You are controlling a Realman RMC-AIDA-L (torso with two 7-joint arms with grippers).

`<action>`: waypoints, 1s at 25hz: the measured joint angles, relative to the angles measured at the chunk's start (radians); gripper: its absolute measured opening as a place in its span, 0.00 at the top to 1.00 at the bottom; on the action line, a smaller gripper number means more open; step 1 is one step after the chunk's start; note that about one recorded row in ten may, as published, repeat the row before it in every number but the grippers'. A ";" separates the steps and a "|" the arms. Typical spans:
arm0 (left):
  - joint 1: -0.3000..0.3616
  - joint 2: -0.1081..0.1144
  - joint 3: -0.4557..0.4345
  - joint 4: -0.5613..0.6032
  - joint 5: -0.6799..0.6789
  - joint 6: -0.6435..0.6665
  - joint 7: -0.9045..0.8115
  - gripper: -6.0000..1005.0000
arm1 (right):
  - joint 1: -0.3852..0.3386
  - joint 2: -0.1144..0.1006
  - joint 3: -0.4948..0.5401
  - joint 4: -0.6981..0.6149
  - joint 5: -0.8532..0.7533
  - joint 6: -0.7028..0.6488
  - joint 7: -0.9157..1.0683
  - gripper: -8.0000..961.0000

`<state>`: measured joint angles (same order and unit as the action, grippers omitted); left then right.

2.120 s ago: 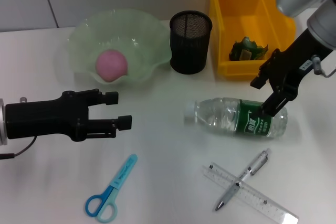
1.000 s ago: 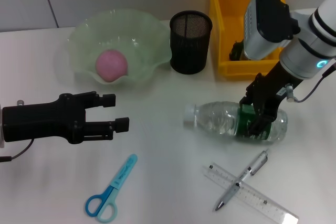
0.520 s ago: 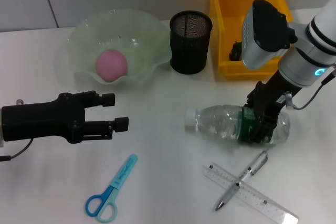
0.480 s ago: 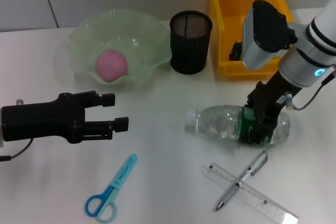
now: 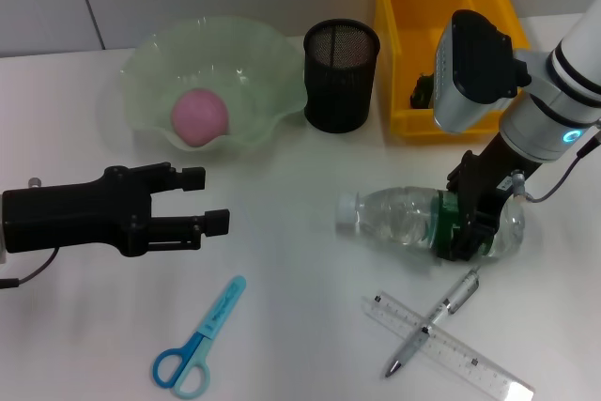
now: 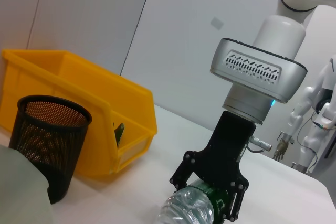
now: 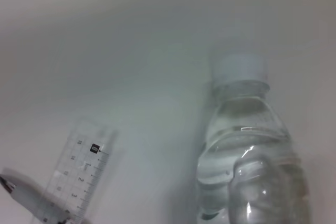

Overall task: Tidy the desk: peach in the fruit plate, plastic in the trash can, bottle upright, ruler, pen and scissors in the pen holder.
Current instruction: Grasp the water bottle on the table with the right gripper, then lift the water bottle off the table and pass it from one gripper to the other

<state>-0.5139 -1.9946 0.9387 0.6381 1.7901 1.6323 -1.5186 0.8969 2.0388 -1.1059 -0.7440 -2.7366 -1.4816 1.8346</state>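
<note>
The right gripper [image 5: 465,227] straddles the green label of the bottle [image 5: 394,218], hiding the label text between its fingers [image 5: 449,237]. The right wrist view cuts off the bottle base and shows no fingers. The bin [image 5: 404,53] contents behind the right arm are mostly hidden. The ruler [image 5: 451,345] runs past the frame edge.

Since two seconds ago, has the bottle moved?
Yes. The bottle, now clamped by the right gripper, has slid slightly right: its cap sits farther from the pen holder.
</note>
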 joint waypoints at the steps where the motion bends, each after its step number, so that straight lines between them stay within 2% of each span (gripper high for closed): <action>1: 0.000 0.000 0.000 0.000 0.000 0.000 0.000 0.16 | 0.000 0.000 0.000 0.000 0.000 0.000 0.000 0.19; 15: 0.000 0.001 0.000 0.004 0.000 -0.001 0.000 0.16 | -0.012 -0.002 0.015 -0.029 0.005 0.007 0.000 0.19; 17: 0.000 0.001 0.000 0.004 -0.002 -0.001 0.000 0.16 | -0.012 -0.004 0.022 -0.034 0.023 -0.002 -0.011 0.20; 21: 0.000 0.001 -0.007 0.002 -0.006 0.001 0.000 0.16 | -0.014 -0.020 0.062 -0.043 0.128 -0.045 -0.057 0.21; 25: 0.000 0.001 -0.017 0.001 -0.006 0.001 0.000 0.16 | -0.018 -0.023 0.099 -0.043 0.164 -0.055 -0.086 0.21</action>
<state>-0.5139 -1.9941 0.9213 0.6386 1.7840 1.6337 -1.5186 0.8785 2.0159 -1.0068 -0.7872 -2.5723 -1.5368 1.7481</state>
